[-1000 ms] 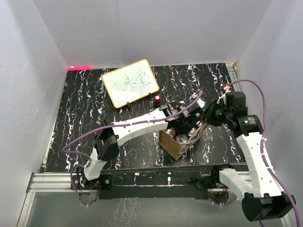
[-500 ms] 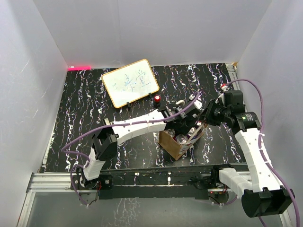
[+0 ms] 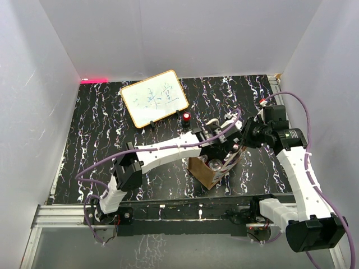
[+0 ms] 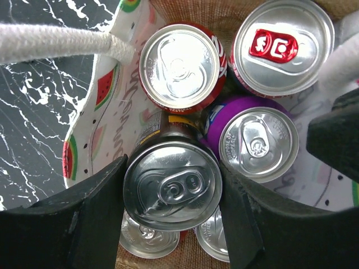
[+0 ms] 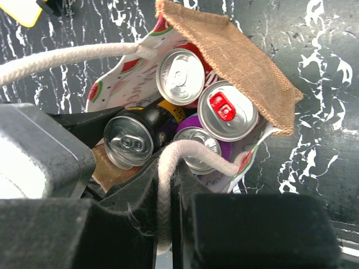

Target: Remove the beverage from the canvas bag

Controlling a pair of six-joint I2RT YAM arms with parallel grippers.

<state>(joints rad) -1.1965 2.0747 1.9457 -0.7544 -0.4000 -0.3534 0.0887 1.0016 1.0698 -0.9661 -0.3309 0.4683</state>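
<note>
The canvas bag [image 3: 206, 171] stands open near the table's front edge, brown outside [image 5: 235, 61] with a pale watermelon-print lining [image 4: 104, 95]. It holds several cans. My left gripper [image 4: 171, 188] reaches down into it, shut on a black can [image 4: 173, 188], which sits higher than its neighbours: a red can [image 4: 179, 66], a red-tabbed can [image 4: 283, 45] and a purple can [image 4: 258, 140]. The black can also shows in the right wrist view [image 5: 129, 143]. My right gripper [image 5: 168, 185] is shut on one white cord handle [image 5: 164, 168] at the bag's right side. The other handle [image 4: 56, 45] hangs loose.
A whiteboard [image 3: 154, 98] stands tilted at the back left. A small red object [image 3: 185, 116] sits just behind the bag. White walls enclose the black marbled table [image 3: 95, 134] on three sides. A metal rail [image 3: 185, 210] runs along the front edge.
The left gripper has stayed about in place over the bag. The right gripper has drawn back a little with the handle in it.
</note>
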